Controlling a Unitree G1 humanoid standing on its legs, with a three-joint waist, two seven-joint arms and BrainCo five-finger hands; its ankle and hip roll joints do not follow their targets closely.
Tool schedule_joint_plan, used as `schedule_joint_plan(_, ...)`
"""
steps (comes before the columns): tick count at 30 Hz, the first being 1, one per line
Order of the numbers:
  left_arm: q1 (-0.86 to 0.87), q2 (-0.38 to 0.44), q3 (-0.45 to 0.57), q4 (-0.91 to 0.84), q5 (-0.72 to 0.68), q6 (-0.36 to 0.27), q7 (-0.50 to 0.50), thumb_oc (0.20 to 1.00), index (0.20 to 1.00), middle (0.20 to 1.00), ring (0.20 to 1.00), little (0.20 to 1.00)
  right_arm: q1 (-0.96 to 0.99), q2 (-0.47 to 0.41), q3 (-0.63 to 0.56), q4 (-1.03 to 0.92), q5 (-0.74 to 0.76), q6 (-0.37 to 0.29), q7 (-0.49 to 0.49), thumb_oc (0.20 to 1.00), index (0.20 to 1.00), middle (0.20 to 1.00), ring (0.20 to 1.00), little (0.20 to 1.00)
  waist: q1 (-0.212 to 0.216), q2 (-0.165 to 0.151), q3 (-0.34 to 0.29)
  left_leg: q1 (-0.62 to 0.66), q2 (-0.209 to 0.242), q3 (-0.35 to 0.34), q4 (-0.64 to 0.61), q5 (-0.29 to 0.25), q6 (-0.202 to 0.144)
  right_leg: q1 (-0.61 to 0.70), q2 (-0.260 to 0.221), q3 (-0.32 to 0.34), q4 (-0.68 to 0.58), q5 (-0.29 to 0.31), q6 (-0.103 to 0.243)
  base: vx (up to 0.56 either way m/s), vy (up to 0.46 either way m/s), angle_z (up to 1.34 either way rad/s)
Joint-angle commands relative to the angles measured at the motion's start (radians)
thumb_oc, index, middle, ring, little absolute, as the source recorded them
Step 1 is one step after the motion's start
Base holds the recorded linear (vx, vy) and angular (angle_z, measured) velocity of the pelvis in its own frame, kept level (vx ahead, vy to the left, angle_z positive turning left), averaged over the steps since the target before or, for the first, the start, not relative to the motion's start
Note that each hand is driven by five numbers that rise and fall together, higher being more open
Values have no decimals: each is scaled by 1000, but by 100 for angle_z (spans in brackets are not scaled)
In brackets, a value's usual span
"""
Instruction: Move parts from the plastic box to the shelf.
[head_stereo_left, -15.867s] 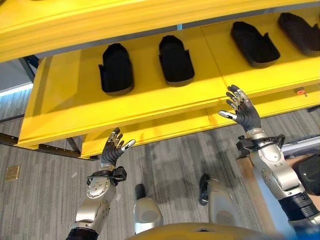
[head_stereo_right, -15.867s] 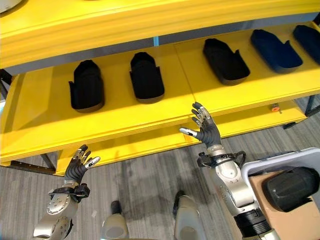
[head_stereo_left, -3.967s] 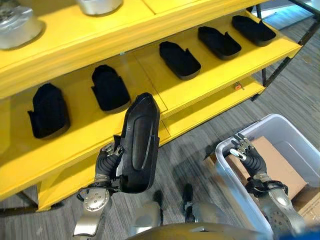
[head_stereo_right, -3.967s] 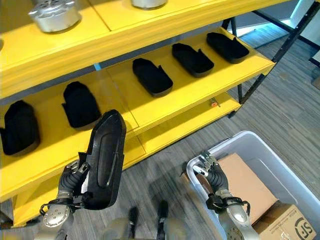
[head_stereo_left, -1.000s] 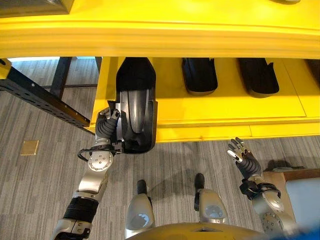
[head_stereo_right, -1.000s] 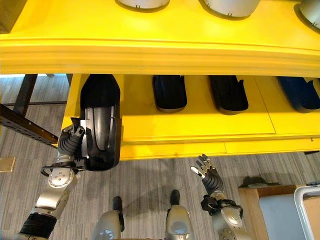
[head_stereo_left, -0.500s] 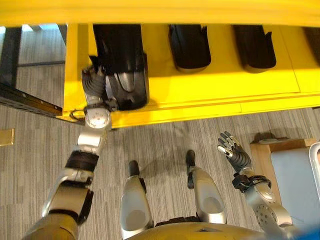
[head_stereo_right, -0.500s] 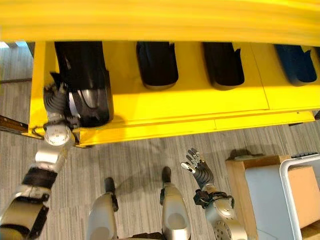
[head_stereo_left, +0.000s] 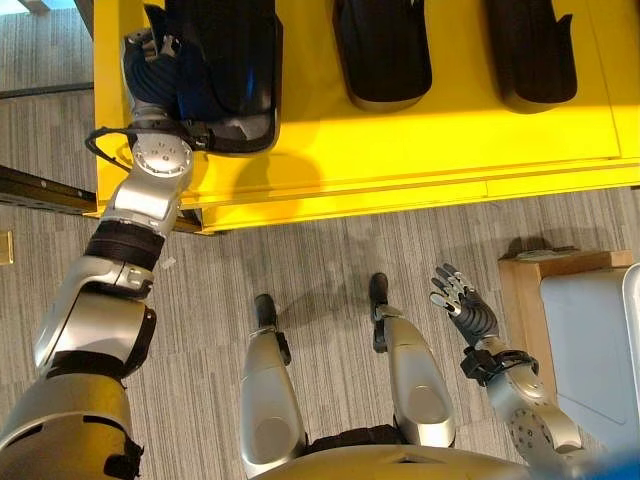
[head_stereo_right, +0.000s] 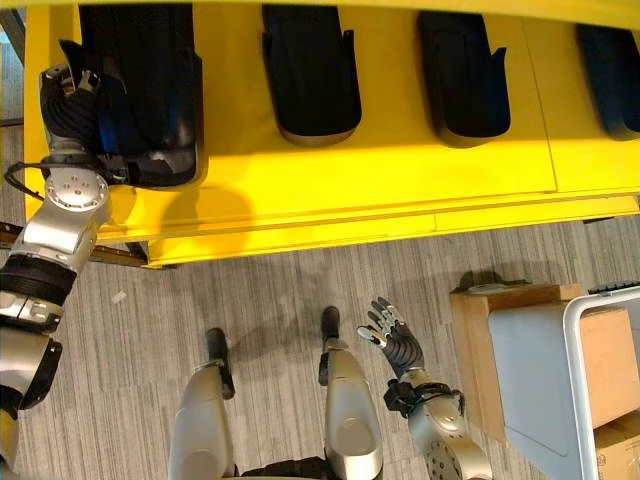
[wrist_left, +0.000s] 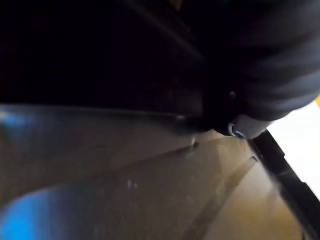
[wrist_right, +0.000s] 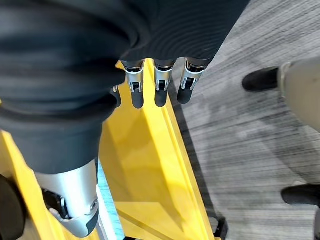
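Yellow shelf (head_stereo_left: 420, 150): one broad level running ahead of both my hands, front lip toward me. Grey plastic box (head_stereo_right: 600, 330): off to the outer side of my right hand, on a wooden stand (head_stereo_right: 478, 340), with a brown carton (head_stereo_right: 612, 360) lying inside it. Black part, large, long shell (head_stereo_left: 225, 70): resting on the shelf at its left end, directly against my left hand (head_stereo_left: 150, 75), which is reached up onto the shelf beside it; my fingers wrap the near left edge of this part, holding it, and the left wrist view shows its dark surface pressed close. Second black part (head_stereo_left: 382, 55): on the shelf to the right of my left hand, just past the held one, apart from it. Third black part (head_stereo_left: 530, 55): further right again, well ahead of my right hand. Fourth dark part (head_stereo_right: 612, 70): at the far right of the shelf, cut off by the edge. My right hand (head_stereo_right: 395, 345): low over the grey floor, well short of the shelf, fingers spread wide and straight, holding nothing.
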Motion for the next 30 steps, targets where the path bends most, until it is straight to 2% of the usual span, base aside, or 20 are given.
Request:
schedule_joint_plan(1,-123,77,-14,38,-33,-59,-12,200,200,200,200,200,27,-38,-29,-42,4,-26,2,1000,1000,1000,1000,1000,0,13,-80,-69,43,3,38,34,-11,-3,-85,18,87,-76,68,106,9,15)
schedule_joint_plan(2,-130,80,-21,49,-41,-60,-16,200,200,200,200,200,30,-38,-29,-40,5,-26,1,1000,1000,1000,1000,1000,1,16,-80,-61,47,2,48,8,-17,4,-83,19,95,-96,72,103,7,11)
schedule_joint_plan(8,-207,86,-73,144,-80,-53,-41,200,200,200,200,200,24,-39,-17,-32,10,-21,7,1000,1000,1000,1000,1000,-3,19,-80,-84,46,4,66,-2,-12,-12,-87,21,101,-97,76,38,18,1)
schedule_joint_plan(13,-228,58,-77,190,-168,-62,-54,200,200,200,200,200,24,-39,-9,-26,10,-14,7,1000,1000,1000,1000,1000,-5,19,-84,-101,43,7,78,-10,-9,-27,-90,29,105,-99,77,33,16,-1)
schedule_joint_plan(30,-284,40,-70,341,-247,-36,-80,200,200,200,200,200,24,-49,-8,-23,11,-5,5,1000,1000,1000,1000,1000,-18,11,-97,-147,42,19,116,-34,0,-80,-91,51,121,-101,78,30,11,-3)
